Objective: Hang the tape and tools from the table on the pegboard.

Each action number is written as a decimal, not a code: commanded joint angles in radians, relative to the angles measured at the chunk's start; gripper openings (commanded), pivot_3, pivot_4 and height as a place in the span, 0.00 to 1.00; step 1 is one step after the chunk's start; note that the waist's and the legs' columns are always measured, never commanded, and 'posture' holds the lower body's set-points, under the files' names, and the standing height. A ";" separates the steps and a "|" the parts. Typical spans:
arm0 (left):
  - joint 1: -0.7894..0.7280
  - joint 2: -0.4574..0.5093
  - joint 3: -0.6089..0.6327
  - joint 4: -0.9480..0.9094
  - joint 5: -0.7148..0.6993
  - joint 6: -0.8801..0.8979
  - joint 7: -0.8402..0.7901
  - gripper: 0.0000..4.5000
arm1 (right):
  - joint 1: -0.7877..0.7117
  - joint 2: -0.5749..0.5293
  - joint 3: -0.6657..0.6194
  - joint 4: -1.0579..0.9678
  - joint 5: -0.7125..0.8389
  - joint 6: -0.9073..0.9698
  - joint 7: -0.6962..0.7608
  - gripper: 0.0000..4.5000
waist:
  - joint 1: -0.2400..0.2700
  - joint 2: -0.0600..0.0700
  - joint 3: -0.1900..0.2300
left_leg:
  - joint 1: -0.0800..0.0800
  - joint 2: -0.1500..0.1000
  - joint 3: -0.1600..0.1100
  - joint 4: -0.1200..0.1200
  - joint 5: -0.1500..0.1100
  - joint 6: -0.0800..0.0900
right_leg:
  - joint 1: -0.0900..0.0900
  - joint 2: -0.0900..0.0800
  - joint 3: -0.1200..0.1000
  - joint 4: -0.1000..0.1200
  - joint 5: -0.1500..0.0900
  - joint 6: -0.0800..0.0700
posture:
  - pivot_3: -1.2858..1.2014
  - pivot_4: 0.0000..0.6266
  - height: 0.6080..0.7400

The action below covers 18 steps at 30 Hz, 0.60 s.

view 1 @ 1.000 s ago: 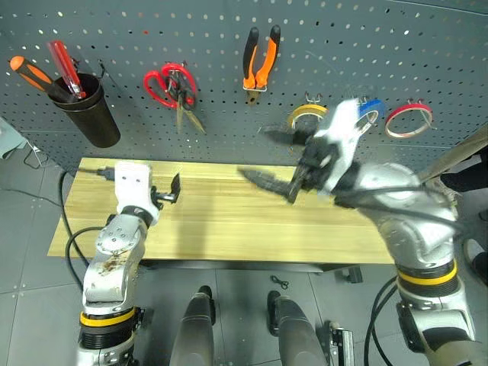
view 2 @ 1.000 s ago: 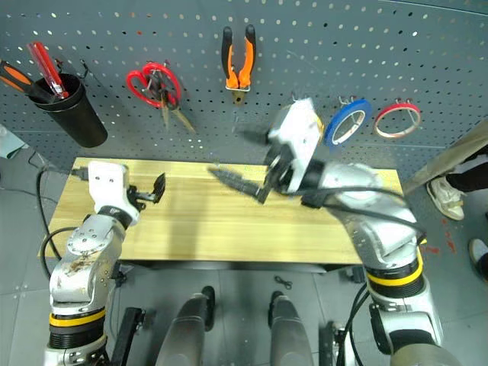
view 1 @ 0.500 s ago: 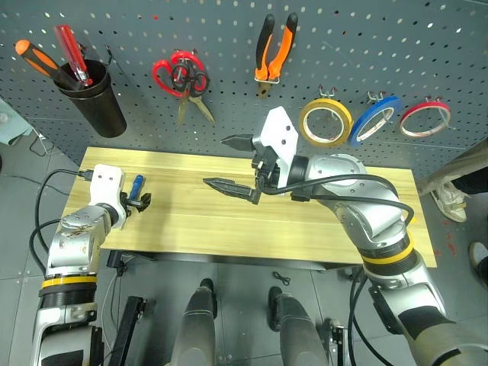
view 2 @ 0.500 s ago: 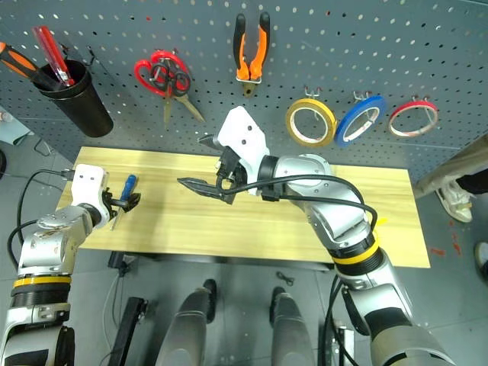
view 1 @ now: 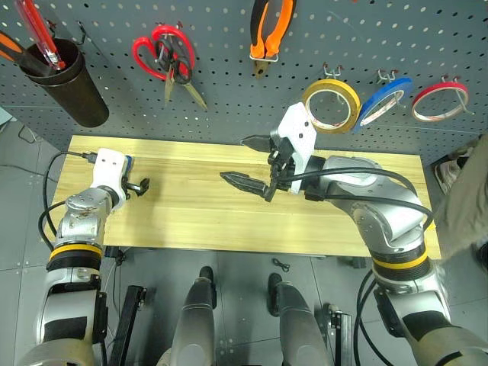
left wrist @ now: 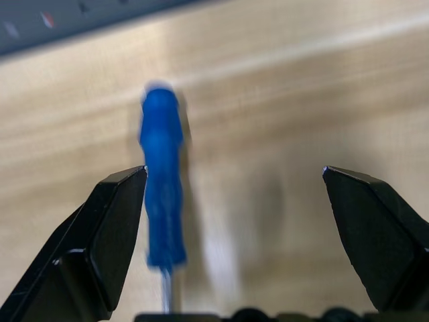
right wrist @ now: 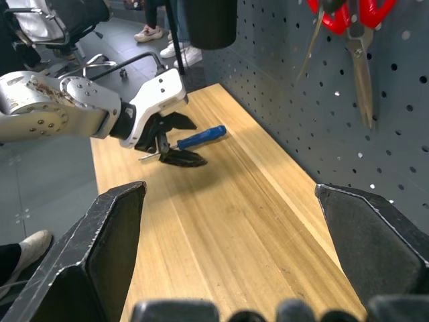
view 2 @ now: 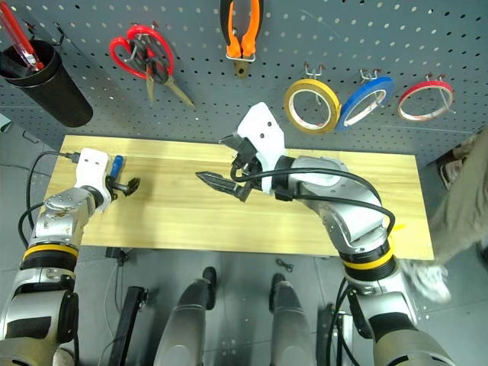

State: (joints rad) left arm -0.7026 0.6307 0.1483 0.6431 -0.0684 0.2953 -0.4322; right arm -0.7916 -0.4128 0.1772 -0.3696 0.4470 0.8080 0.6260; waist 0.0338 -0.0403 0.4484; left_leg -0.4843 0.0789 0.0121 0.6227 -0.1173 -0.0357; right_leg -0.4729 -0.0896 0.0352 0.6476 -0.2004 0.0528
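Your left gripper (left wrist: pixel 234 221) hangs released just over the blue-handled screwdriver (left wrist: pixel 161 201) by the table's (view 1: pixel 229 221) left end, the handle hugging one finger (left wrist: pixel 107 235), so closing off-centre could roll it away; your right gripper (view 2: pixel 221 164), also released, idles mid-table.
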 commanded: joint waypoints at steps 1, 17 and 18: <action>0.005 0.024 0.006 -0.026 0.008 -0.019 -0.003 0.99 | 0.010 0.005 -0.022 -0.046 0.013 0.002 -0.011 1.00 | 0.000 0.000 0.000 | 0.000 0.000 0.000 0.000 0.000 0.000 | 0.000 0.000 0.000 0.000 0.000 0.000 | 0.56 0.89 1.00; -0.142 0.031 0.008 0.403 0.029 -0.124 -0.016 0.80 | -0.015 -0.023 -0.047 -0.069 0.037 0.048 -0.009 1.00 | 0.000 0.002 0.015 | -0.003 -0.001 0.000 -0.002 0.000 -0.001 | -0.003 -0.001 -0.001 -0.002 -0.004 0.007 | 0.54 0.88 1.00; -0.147 0.032 0.008 0.412 0.029 -0.131 -0.016 0.70 | -0.015 -0.024 -0.047 -0.069 0.036 0.048 -0.008 1.00 | -0.001 0.002 0.015 | -0.003 -0.001 0.000 -0.002 0.000 -0.001 | -0.003 -0.001 -0.001 -0.002 -0.004 0.007 | 0.54 0.89 1.00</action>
State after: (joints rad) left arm -0.8592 0.6549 0.1523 1.0223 -0.0404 0.1736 -0.4455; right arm -0.7979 -0.4275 0.1532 -0.3854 0.4577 0.8527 0.6098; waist 0.0330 -0.0386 0.4638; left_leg -0.4877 0.0783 0.0122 0.6210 -0.1170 -0.0364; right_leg -0.4761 -0.0904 0.0345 0.6457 -0.2051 0.0605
